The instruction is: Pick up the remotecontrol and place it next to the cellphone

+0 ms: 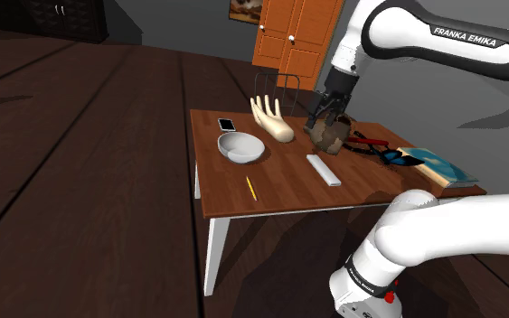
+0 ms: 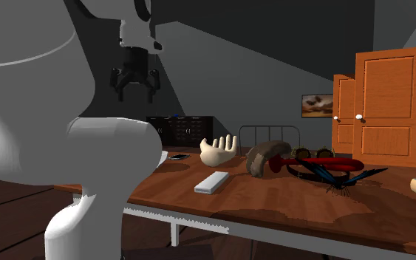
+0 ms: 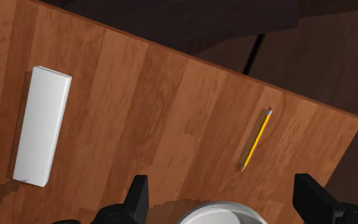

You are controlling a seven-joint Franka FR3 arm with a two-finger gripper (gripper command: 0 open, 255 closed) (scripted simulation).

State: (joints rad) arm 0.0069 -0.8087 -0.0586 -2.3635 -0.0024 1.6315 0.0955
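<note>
**Remote still lying on the table, gripper empty up above**

The white remote (image 1: 324, 169) lies flat on a bare stretch of the wooden table (image 1: 288, 185), with nothing touching it. A yellow pencil (image 1: 251, 188) lies apart from it, nearer the table's edge. The cellphone (image 1: 226, 125) is well away at the far corner, with a white bowl (image 1: 241, 147) just beside it and a pale hand model (image 1: 272, 117) nearby. The gripper (image 1: 326, 113) hangs high over the table, fingers spread wide, holding nothing.

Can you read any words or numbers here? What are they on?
"FRANKA EMIKA": white letters on the white robot arm's dark upper band.
Small dark print on the arm's lower white segment: too small to read.
No other words or numbers can be read.
</note>
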